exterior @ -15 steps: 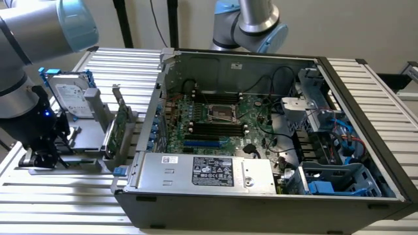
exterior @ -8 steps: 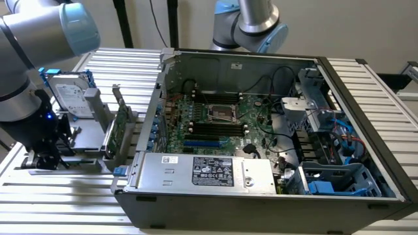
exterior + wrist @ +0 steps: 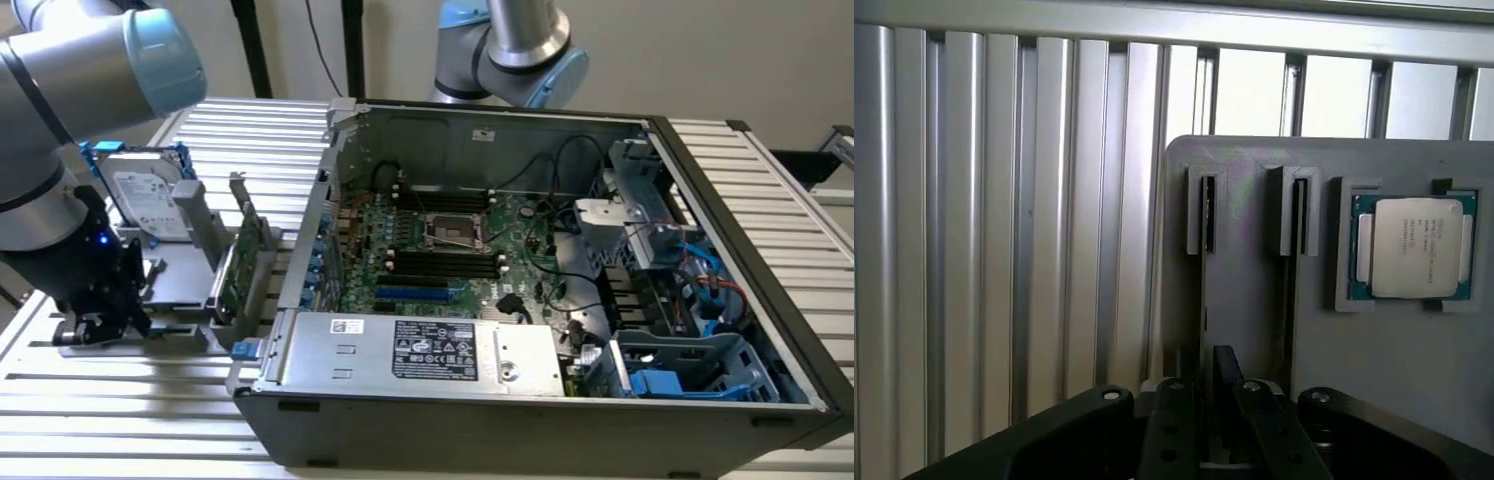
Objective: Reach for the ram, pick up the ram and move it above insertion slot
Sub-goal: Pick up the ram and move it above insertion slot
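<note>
End effector (image 3: 1212,388) low, over grey holder (image 3: 1394,360)

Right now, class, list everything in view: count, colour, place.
table: one, silver slats, under everything.
computer case: one, dark grey, on the table.
motherboard: one, green, inside the case.
power supply: one, silver, case's near edge.
hard drive: one, silver, exterior view's left.
expansion card: one, green, upright beside the case.
processor: one, silver on green, in the grey fixture.
arm: two, grey and blue, exterior view's left and top middle.
hand: one, black, over the fixture.
</note>
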Controlling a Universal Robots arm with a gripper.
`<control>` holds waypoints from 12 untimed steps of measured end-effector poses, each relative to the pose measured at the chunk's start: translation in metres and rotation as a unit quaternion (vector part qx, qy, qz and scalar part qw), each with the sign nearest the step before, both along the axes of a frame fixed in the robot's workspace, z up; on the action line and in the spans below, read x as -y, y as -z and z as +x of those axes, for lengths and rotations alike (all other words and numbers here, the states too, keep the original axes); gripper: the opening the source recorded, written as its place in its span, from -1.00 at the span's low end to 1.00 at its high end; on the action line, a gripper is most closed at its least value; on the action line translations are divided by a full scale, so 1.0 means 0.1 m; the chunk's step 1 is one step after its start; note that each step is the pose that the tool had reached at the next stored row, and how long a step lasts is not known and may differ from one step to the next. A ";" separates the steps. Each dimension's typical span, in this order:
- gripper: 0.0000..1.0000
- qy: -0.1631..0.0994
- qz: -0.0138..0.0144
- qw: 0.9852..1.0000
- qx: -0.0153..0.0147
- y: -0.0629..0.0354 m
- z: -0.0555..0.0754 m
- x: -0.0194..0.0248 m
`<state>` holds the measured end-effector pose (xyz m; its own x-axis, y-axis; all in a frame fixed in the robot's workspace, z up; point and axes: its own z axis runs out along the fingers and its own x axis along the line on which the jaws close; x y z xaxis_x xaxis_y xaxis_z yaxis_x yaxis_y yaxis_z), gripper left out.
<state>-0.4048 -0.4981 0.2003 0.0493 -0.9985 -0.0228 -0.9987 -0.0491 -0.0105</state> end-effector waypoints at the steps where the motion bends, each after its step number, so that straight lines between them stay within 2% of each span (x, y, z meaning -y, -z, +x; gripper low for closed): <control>1: -0.58 0.000 0.001 1.000 0.000 0.002 0.00 0.000; 2: -0.58 0.000 0.001 1.000 0.000 0.003 0.00 0.000; 4: -0.74 0.000 0.002 1.000 0.000 0.003 0.00 0.000; 12: -0.75 0.000 0.002 1.000 0.000 0.002 0.01 0.000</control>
<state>-0.4043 -0.4981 0.2001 0.0493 -0.9984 -0.0270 -0.9987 -0.0491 -0.0106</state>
